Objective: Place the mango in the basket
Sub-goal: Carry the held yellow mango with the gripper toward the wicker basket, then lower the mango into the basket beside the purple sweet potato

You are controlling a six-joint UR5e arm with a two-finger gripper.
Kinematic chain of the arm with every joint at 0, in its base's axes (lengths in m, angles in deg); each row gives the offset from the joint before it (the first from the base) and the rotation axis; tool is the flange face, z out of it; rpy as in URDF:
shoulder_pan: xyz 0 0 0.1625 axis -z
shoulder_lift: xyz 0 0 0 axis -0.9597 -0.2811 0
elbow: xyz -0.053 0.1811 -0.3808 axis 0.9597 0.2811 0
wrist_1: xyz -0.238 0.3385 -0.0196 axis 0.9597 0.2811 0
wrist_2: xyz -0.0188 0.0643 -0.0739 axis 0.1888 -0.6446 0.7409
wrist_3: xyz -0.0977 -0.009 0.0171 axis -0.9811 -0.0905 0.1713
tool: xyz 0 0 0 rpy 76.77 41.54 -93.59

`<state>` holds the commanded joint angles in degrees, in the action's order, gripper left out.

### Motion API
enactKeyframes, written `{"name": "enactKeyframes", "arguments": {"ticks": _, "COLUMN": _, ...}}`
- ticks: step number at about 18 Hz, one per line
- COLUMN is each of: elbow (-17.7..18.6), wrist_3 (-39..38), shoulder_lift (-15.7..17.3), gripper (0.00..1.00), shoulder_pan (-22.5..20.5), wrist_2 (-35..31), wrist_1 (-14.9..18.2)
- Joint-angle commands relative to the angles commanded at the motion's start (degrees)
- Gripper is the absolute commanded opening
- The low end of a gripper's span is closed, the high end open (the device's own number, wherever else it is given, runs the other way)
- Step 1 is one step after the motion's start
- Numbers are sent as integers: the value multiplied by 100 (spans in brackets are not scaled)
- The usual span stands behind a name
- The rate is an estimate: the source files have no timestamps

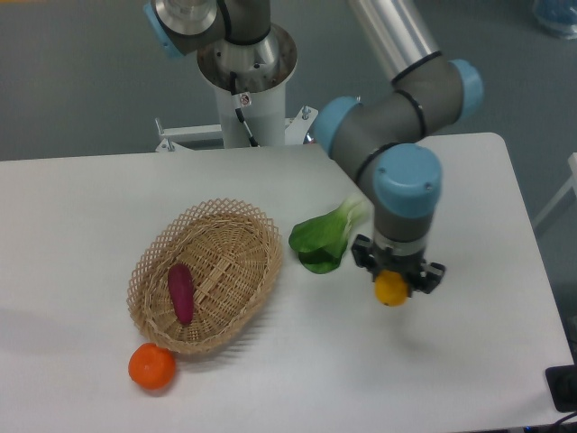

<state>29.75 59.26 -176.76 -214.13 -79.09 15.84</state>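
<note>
Above white table [90, 198], tool [394, 287] grips yellow-orange mango [391, 290].

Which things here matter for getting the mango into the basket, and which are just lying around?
Part of the job: mango, held in the gripper; basket.
Just lying about: purple vegetable in the basket; tangerine; bok choy.

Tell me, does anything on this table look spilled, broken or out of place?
Nothing stands out. The basket sits flat with a purple vegetable inside, the tangerine and leafy green lie intact, and the gripper holds the mango.
</note>
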Motion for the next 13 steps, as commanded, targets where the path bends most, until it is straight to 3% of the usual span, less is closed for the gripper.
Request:
{"name": "enactKeyframes", "arguments": {"ticks": 9, "elbow": 677, "wrist_3": -229, "shoulder_lift": 422, "gripper": 41, "shoulder_pan": 887, "wrist_2": 0, "wrist_1": -44}}
{"name": "enactKeyframes", "arguments": {"ticks": 13, "elbow": 826, "wrist_3": -527, "shoulder_lift": 414, "gripper": 42, "shoulder_pan": 1371, "wrist_2": -9, "wrist_1": -316}}
